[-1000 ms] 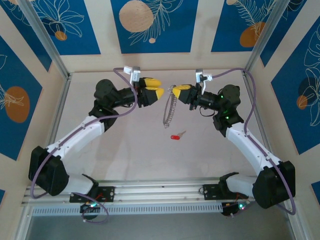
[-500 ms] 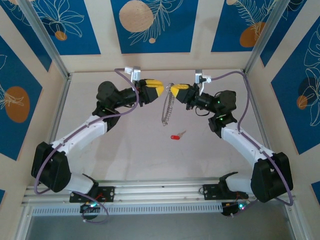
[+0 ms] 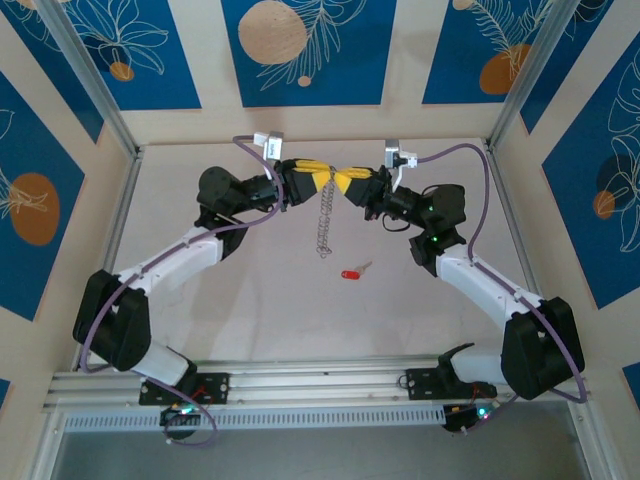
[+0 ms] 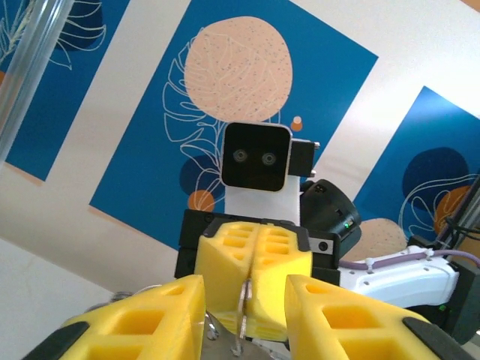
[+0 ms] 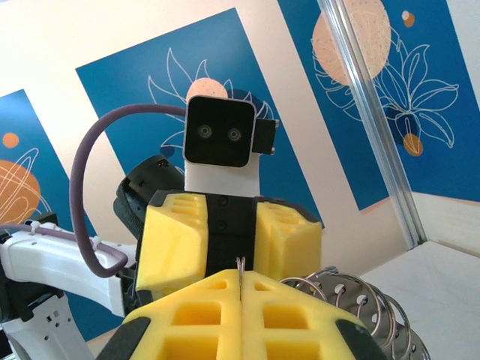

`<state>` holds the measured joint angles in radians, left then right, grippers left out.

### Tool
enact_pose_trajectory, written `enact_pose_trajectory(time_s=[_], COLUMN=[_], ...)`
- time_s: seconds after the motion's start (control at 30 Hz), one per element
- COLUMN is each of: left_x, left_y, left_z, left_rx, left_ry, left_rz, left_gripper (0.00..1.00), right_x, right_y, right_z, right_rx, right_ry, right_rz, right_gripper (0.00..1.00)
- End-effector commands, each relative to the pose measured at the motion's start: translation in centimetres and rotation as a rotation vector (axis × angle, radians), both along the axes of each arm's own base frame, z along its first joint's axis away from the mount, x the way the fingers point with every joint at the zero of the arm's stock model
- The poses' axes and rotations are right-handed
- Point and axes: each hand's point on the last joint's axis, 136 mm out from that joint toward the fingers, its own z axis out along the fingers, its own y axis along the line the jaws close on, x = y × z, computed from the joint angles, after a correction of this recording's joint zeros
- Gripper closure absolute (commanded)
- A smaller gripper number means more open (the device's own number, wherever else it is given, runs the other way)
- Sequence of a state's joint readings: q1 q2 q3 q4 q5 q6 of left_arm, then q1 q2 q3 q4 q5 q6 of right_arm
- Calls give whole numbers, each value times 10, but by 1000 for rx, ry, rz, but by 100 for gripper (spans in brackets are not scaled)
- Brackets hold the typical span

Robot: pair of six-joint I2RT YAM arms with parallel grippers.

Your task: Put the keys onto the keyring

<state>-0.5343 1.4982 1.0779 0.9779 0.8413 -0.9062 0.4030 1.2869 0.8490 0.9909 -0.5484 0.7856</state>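
Right gripper (image 5: 240, 289) is clamping the keyring (image 3: 323, 225), which is hanging mid-air. Left gripper (image 4: 244, 304) is straddling its wire, jaws apart, not gripping. Key (image 3: 350, 274) is lying on table (image 3: 250, 300) nearby, untouched. Looks like the ring-handover step. Next: left pinching ring squarely, freeing right for key.

Left gripper (image 3: 318, 181) has barely moved, jaws narrowed, now flanking the keyring (image 3: 322, 228). Right gripper (image 3: 346, 184) has carried it left; the two now stand tip to tip.

a lab test cell: aluminium framing (image 3: 300, 378), blue leaf-print wall panels (image 3: 350, 60).
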Motion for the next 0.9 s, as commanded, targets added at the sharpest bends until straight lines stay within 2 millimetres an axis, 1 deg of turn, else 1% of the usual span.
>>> enact_pose_trajectory(time_s=[0.0, 0.13, 0.33, 0.37, 0.47, 0.57, 0.77, 0.87], left_x=[-12, -15, -15, -15, -15, -13, -12, -11], left_y=[4, 5, 4, 4, 3, 2, -1, -3], left_z=[14, 13, 6, 5, 4, 3, 3, 2], left_rx=[-35, -31, -17, -16, -13, -12, -14, -15], left_ry=[-58, -58, -43, -42, -41, -41, -43, -43], left_rz=[-46, -50, -58, -59, -67, -69, -81, -87], left_gripper=[68, 68, 68, 69, 78, 79, 92, 94], right_x=[-1, 2, 5, 4, 5, 5, 6, 5], right_y=[-5, -6, -8, -8, -8, -7, -6, -5], right_z=[16, 14, 14, 15, 13, 13, 10, 9], right_rx=[46, 48, 52, 52, 50, 47, 42, 40], right_ry=[-61, -53, -48, -50, -43, -43, -34, -31], right_rz=[-41, -55, -66, -64, -62, -57, -53, -48], right_gripper=[100, 100, 100, 100, 100, 100, 100, 100])
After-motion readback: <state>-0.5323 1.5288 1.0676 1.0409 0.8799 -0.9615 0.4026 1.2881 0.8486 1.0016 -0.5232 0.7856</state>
